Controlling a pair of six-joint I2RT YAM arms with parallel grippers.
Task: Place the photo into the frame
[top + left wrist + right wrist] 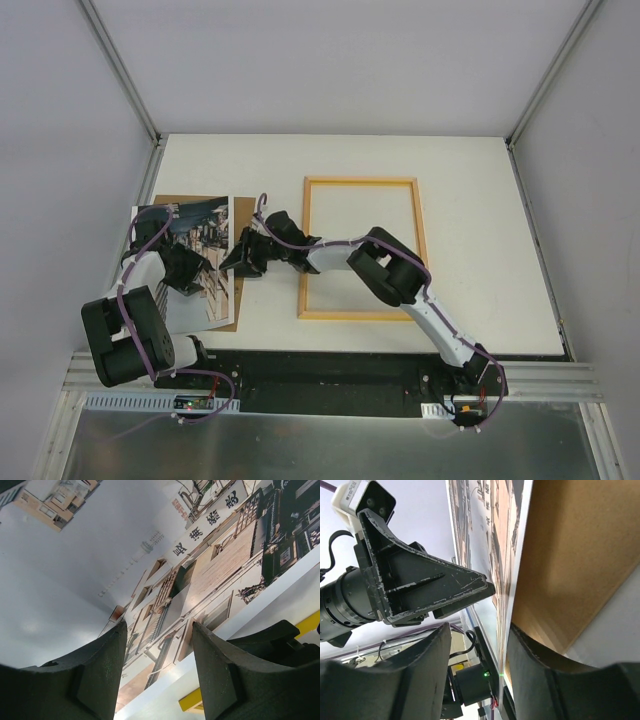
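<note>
The photo [200, 225], a street print with white edges, lies on the brown backing board [180, 199] at the table's left. My left gripper [190, 275] stands over its middle, open, with the print [165, 555] filling the left wrist view under the fingertips. My right gripper [235, 258] is at the photo's right edge. There the thin raised edge [490, 530] runs between its open fingers, close to the right finger [540, 670]. The board [580, 545] shows behind. The frame [360, 182] lies flat, apart to the right, empty.
A yellow corner of the frame [192, 700] shows past the photo's white border. The left arm's black gripper body [420, 590] sits close in front of my right fingers. White table [470, 200] lies right of the frame; grey walls enclose it.
</note>
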